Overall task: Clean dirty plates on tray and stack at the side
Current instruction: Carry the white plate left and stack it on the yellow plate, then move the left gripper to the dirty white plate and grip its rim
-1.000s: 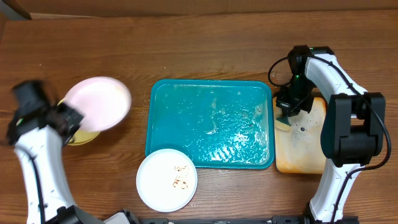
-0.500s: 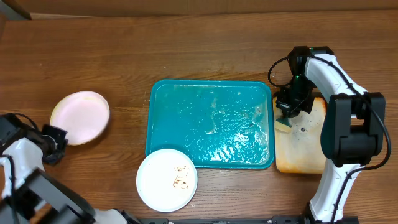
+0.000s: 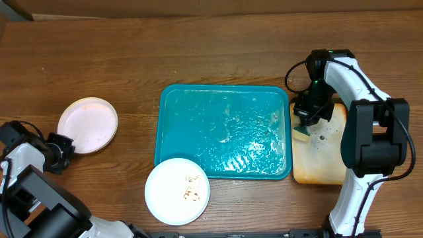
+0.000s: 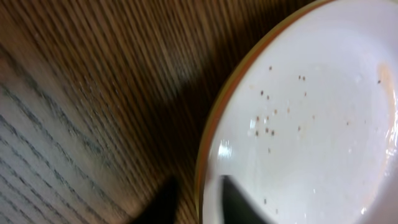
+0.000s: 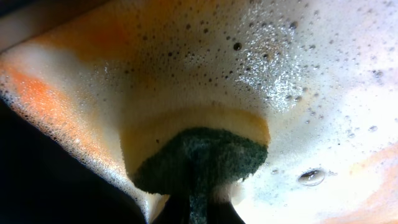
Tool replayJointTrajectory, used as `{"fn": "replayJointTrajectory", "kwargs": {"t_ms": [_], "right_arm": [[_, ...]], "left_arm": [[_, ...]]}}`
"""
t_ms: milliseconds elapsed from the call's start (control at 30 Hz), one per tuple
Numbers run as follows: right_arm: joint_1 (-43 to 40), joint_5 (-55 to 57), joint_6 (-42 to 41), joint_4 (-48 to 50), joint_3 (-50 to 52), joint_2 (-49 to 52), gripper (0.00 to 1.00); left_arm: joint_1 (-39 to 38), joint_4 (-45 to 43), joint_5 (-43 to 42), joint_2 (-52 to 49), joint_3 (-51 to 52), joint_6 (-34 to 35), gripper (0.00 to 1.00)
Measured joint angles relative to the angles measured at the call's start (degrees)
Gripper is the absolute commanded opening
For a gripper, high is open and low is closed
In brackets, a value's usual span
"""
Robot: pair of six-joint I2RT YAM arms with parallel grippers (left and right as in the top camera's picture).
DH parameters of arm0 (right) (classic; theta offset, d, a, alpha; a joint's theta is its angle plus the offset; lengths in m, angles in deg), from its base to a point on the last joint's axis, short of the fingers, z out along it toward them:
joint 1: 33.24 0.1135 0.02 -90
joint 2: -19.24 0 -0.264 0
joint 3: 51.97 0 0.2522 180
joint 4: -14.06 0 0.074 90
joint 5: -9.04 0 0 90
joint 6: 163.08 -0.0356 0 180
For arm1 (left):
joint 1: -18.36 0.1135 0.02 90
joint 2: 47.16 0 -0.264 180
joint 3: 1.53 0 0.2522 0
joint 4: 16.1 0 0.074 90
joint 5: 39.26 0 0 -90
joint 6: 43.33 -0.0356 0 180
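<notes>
— Wood-grain worktop (image 3: 211, 53): what is counted?
— Two: a pale plate (image 3: 87, 124) near the left edge, a smeared plate (image 3: 177, 191) at the front edge, touching one turquoise tray (image 3: 225, 125).
— Grippers?
— Left gripper (image 3: 58, 151), beside the pale plate: partly open, holding nothing. Right gripper (image 3: 303, 129) is clamped on a sponge (image 5: 199, 155). Bare wood is seen along the far edge.

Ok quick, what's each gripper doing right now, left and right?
Left gripper: open, fingers on either side of the white plate's rim.
Right gripper: closed, holding the sponge.
</notes>
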Motion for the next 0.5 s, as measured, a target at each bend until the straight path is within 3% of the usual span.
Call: {"fn": "replayJointTrajectory", "kwargs": {"t_ms": [67, 167, 367, 500], "right_arm": [[0.00, -0.04, 0.02, 0.04, 0.00, 0.00, 0.04], [0.00, -0.02, 0.07, 0.22, 0.00, 0.00, 0.04], [0.00, -0.04, 0.13, 0.35, 0.00, 0.00, 0.04], [0.00, -0.02, 0.15, 0.61, 0.00, 0.00, 0.04]], "left_arm": [[-0.02, 0.81, 0.04, -0.09, -0.85, 0.02, 0.69], [-0.13, 2.71, 0.22, -0.13, -2.54, -0.02, 0.71], [-2.69, 9.64, 0.57, -0.11, -8.20, -0.55, 0.59], [-8.70, 13.00, 0.92, 1.95, -10.99, -2.23, 0.62]]}}
